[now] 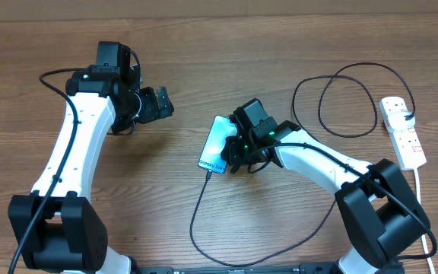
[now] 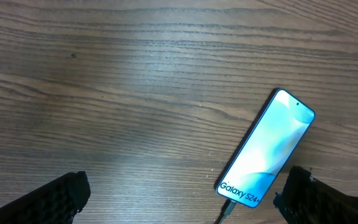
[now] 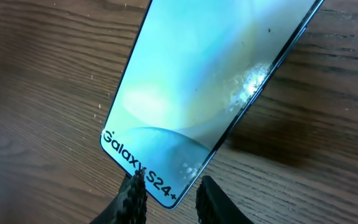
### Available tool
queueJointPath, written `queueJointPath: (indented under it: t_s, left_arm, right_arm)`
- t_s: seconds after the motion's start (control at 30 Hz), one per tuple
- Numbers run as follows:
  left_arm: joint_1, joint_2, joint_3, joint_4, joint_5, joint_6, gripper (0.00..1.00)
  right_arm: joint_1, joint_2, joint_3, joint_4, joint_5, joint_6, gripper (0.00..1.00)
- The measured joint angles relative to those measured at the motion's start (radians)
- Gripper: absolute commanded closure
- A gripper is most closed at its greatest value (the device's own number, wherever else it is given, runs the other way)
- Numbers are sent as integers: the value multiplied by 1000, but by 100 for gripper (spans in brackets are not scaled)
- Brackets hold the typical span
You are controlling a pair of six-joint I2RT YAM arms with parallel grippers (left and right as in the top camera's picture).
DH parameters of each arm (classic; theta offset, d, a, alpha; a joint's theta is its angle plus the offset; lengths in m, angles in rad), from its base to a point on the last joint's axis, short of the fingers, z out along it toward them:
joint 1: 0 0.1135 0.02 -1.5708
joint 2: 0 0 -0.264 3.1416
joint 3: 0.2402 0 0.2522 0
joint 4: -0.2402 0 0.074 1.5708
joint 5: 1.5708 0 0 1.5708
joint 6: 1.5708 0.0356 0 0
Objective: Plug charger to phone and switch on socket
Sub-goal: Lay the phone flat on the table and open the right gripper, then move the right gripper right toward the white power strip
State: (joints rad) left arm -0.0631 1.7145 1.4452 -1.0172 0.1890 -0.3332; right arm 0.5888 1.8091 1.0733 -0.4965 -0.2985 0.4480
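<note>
The phone lies flat and screen-up near the middle of the desk, glowing light blue. It is slanted so that the end with the small text points toward the robot. The right end effector hangs just at that near end, beside the phone's right edge. In the right wrist view its fingertips sit on either side of the phone's lower corner. The charger meets the middle of the same end, and in the left wrist view its tip looks seated in the port. From there the thin black cable runs toward the robot, bends right under the right arm and loops on the far right of the desk. The socket lies at the right edge, close beside the right arm, with a black plug in it and a white cord trailing toward the robot. Its switches are too small to read. The left end effector hovers left of the phone, apart from it. The desk is brown wood grain, and a pale strip shows beyond its far edge. The left end effector's fingers are spread wide and hold nothing. The right one's are a narrow gap apart, with nothing visibly clamped between them, though whether a finger brushes the phone cannot be told.
</note>
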Motion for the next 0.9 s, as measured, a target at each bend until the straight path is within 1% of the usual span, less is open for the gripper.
queueJointPath:
  t_s: [0.13, 0.17, 0.2, 0.23, 0.27, 0.53, 0.7, 0.8, 0.9]
  left_arm:
    - [0, 0, 0, 0, 0, 0, 0]
    - [0, 0, 0, 0, 0, 0, 1]
    - [0, 0, 0, 0, 0, 0, 1]
    - [0, 0, 0, 0, 0, 0, 0]
    - [0, 0, 0, 0, 0, 0, 0]
    - [0, 0, 0, 0, -3, 0, 0]
    - [0, 0, 0, 0, -3, 0, 1]
    - [0, 0, 0, 0, -3, 0, 0]
    - [0, 0, 0, 0, -3, 0, 0]
  right_arm:
    - [0, 0, 0, 0, 0, 0, 75]
    - [0, 0, 0, 0, 0, 0, 78]
    - [0, 0, 0, -1, 0, -1, 87]
    - [0, 0, 0, -1, 1, -2, 93]
    - [0, 0, 0, -4, 3, -10, 96]
    - [0, 0, 0, -37, 93, 77, 96]
    - [0, -8, 0, -72, 125, 108, 96]
    - [-2, -47, -1, -128, 132, 115, 96]
    - [-16, -132, -2, -172, 134, 119, 96]
